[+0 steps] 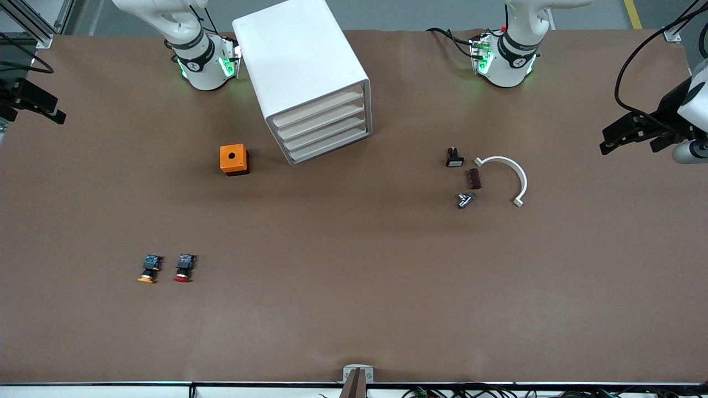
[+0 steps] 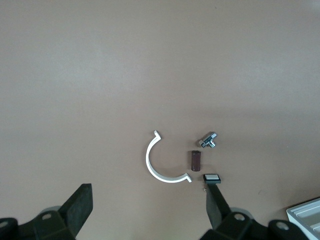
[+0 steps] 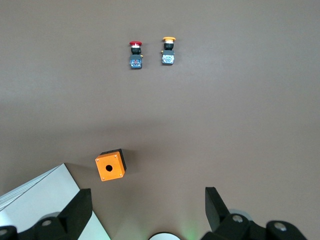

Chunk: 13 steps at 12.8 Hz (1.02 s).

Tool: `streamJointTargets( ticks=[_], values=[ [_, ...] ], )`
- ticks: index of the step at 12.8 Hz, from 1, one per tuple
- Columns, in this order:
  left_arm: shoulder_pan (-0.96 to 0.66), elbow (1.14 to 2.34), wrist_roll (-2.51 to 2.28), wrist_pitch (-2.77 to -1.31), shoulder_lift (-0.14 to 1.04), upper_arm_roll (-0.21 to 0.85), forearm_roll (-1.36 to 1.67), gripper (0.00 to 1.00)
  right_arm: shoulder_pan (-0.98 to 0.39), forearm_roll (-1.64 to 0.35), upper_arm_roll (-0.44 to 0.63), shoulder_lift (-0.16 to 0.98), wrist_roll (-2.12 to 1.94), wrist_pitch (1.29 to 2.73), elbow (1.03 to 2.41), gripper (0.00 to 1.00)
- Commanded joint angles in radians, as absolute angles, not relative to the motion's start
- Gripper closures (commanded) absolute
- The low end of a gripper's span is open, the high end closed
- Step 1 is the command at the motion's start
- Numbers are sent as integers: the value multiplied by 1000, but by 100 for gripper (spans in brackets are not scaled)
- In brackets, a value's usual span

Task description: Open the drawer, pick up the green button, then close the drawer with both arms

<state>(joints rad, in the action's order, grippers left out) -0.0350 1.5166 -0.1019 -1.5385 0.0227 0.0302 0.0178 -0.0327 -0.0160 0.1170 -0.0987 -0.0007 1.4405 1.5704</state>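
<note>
The white cabinet (image 1: 301,61) stands between the two arm bases, and its corners show in both wrist views (image 2: 306,212) (image 3: 40,200). All its drawers are shut, the lowest drawer (image 1: 332,148) included. The button is out of view. My left gripper (image 2: 147,192) (image 1: 608,141) hangs high over the table at the left arm's end, open and empty, with a white half ring below it. At the right arm's end my right gripper (image 3: 147,192) (image 1: 52,113) also hangs high, open and empty, over the table by an orange box.
The orange box (image 1: 234,159) (image 3: 111,166) sits beside the cabinet. Yellow-capped (image 1: 148,269) and red-capped (image 1: 183,268) buttons lie nearer the front camera. The white half ring (image 1: 522,179) (image 2: 148,159), a white-capped switch (image 1: 454,159), a brown block (image 1: 474,178) and a metal part (image 1: 463,200) lie together.
</note>
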Motion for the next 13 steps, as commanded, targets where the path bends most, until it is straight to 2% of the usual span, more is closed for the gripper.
streamJointTargets(
  ticks=[1, 8, 13],
  values=[
    [-37, 1511, -81, -1531, 14, 31, 11, 0, -23, -14, 109, -133, -32, 1463, 1605, 0],
    [-34, 1519, -95, -1529, 24, 25, 17, 0, -25, 21, 106, -141, -32, 1463, 1608, 0],
    [-31, 1513, -92, -1543, 142, 25, 15, 0, -25, 20, 106, -144, -32, 1466, 1611, 0]
  ],
)
